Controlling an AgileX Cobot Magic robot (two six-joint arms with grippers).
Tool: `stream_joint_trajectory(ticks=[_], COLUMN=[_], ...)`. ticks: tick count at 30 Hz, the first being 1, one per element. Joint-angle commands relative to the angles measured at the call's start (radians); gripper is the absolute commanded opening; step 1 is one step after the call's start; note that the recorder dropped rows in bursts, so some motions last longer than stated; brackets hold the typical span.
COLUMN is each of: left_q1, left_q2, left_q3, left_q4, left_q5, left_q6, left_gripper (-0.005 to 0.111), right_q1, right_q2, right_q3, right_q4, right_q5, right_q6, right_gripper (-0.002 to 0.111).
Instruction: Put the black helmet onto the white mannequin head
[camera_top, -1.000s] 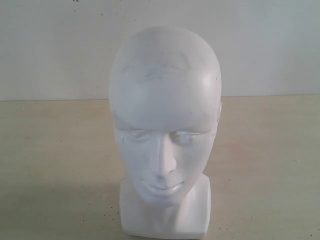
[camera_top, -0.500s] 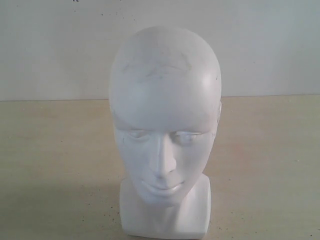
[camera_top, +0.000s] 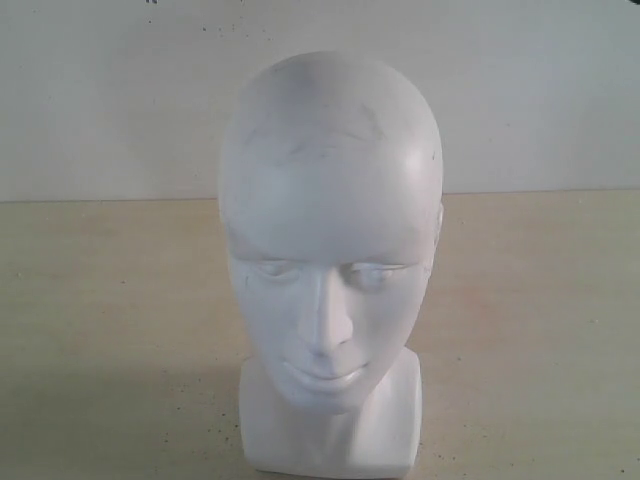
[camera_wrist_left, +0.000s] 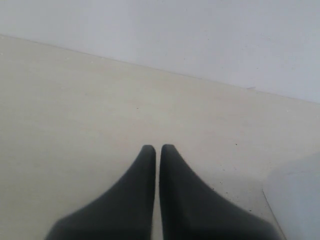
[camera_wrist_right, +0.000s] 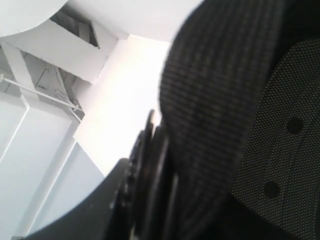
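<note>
Black helmet (camera_wrist_right: 240, 100): off the table (camera_top: 100, 300), held aloft, padding exposed, for lowering.
Right gripper (camera_wrist_right: 150, 165): apparently clamped on helmet rim.
White mannequin head (camera_top: 330, 230): bare, upright, well forward of table's back edge.
Left gripper (camera_wrist_left: 158, 150): closed, empty, idle above table.

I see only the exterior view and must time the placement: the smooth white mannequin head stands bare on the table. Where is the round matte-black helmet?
Observer: The round matte-black helmet fills the right wrist view, ribbed padding and dotted mesh lining close to the lens.
Operator: Is it held?
Observer: It looks so. The right gripper has the helmet's rim pressed against one dark finger, and the other finger is hidden.
Operator: And the left arm?
Observer: The left gripper hangs over the pale table, jaws shut and empty.
</note>
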Motion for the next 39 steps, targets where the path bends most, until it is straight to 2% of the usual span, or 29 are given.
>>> stream_joint_trajectory(ticks=[1,7,18,26,34,39], left_q1=[-0.006,-0.006,-0.006,-0.006,-0.006,-0.006], left_q2=[-0.003,-0.003,-0.003,-0.003,-0.003,-0.003], left_q3=[0.002,0.002,0.002,0.002,0.002,0.002], left_q4=[-0.007,-0.007,-0.007,-0.007,-0.007,-0.007], left_q5=[0.0,0.0,0.0,0.0,0.0,0.0], left_q6=[0.0,0.0,0.0,0.0,0.0,0.0], left_gripper=[0.004,0.004,0.004,0.004,0.004,0.004], right_q1=[0.025,0.045,0.052,0.052,-0.022,-0.029], right_q2=[-0.016,-0.032,-0.054,-0.126,-0.216,-0.236], right_q3=[0.016,0.084,0.094,0.225,0.245,0.245], right_q4=[-0.024,-0.048,-0.094,0.017,0.026,0.062], right_q5=[-0.083,-0.083,-0.083,-0.083,-0.083,-0.083], right_q6=[-0.005,-0.052,-0.065,-0.073,-0.014,-0.004], right_gripper=[0.0,0.0,0.0,0.0,0.0,0.0])
